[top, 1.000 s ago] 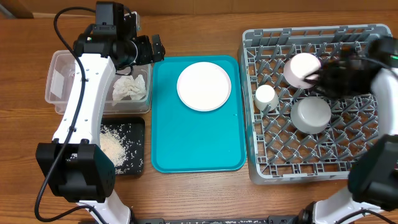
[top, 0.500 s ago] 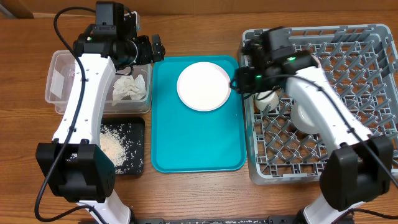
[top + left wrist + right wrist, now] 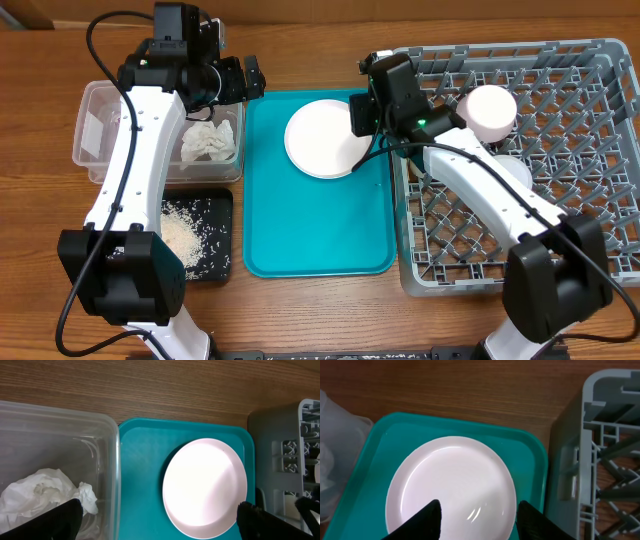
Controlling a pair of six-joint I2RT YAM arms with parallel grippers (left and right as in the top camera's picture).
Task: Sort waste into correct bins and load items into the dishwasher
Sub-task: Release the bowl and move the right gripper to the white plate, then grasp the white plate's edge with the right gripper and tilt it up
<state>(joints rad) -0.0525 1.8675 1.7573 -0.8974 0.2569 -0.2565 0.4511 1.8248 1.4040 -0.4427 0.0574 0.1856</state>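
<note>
Light is bright, even and diffuse from above with soft shadows; the plate (image 3: 322,140) nearly clips to flat white in the overhead view, and wood grain stays sharp everywhere. Wrist views show soft grey shade across the plate's lower right, a small specular glint low on it in the right one, and white streak reflections on the clear tub (image 3: 65,435) wall. The left gripper fingers (image 3: 50,521) and right gripper fingers (image 3: 427,521) read near-black, detail-free and soft-edged at the bottom edge; the dish rack (image 3: 567,450) close-up is slightly soft.

Left claw (image 3: 159,521) and right claw (image 3: 480,521) both spread.
</note>
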